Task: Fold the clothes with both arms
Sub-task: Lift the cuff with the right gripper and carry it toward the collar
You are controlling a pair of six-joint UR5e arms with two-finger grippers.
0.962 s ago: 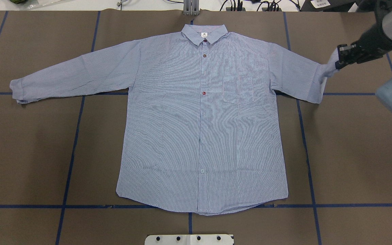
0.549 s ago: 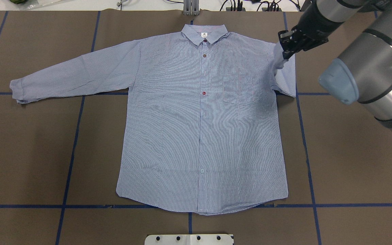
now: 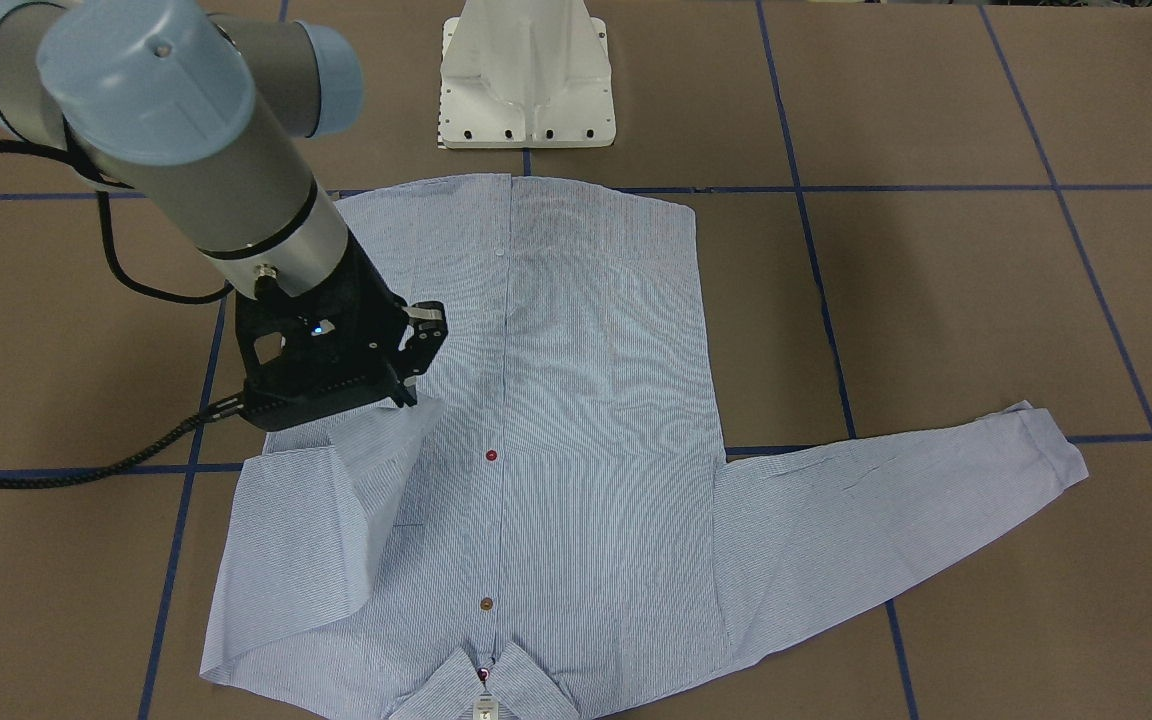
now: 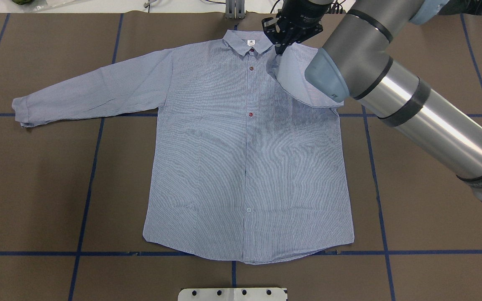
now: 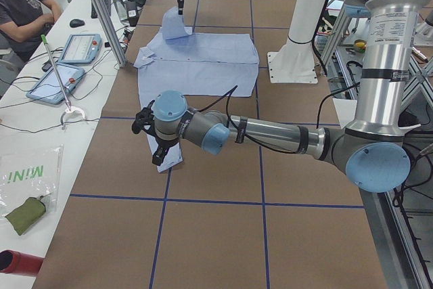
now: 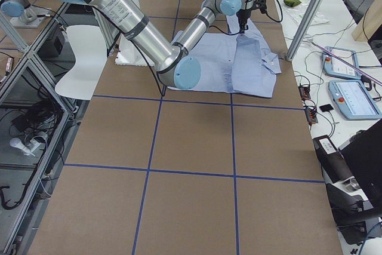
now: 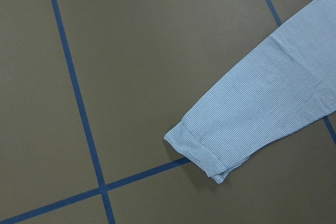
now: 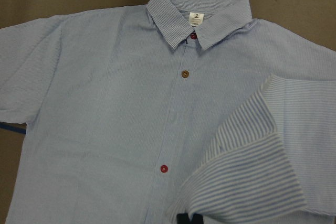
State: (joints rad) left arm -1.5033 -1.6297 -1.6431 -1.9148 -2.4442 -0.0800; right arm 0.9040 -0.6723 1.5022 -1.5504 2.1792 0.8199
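Observation:
The light blue striped shirt (image 4: 245, 159) lies flat and buttoned on the brown table, collar (image 4: 251, 42) at the far edge. My right gripper (image 4: 282, 47) is shut on the cuff of the shirt's right sleeve (image 4: 295, 79). It holds that cuff lifted just right of the collar, so the sleeve is doubled back over the chest. From the front the right gripper (image 3: 406, 398) pinches the raised cuff (image 8: 247, 156). The other sleeve (image 4: 90, 92) lies stretched out, its cuff (image 7: 210, 150) flat on the table. My left gripper (image 5: 157, 152) hovers over that cuff; it is wide open.
The white pedestal base (image 3: 526, 80) stands at the near table edge by the shirt's hem. Blue tape lines (image 4: 86, 184) grid the brown surface. A person (image 5: 20, 5) sits at a side bench with tablets (image 5: 78, 49) beyond the collar end.
My right gripper has carried the sleeve cuff leftward from beyond the shoulder to beside the collar. The sleeve now folds over the chest pocket. The rest of the shirt has not moved.

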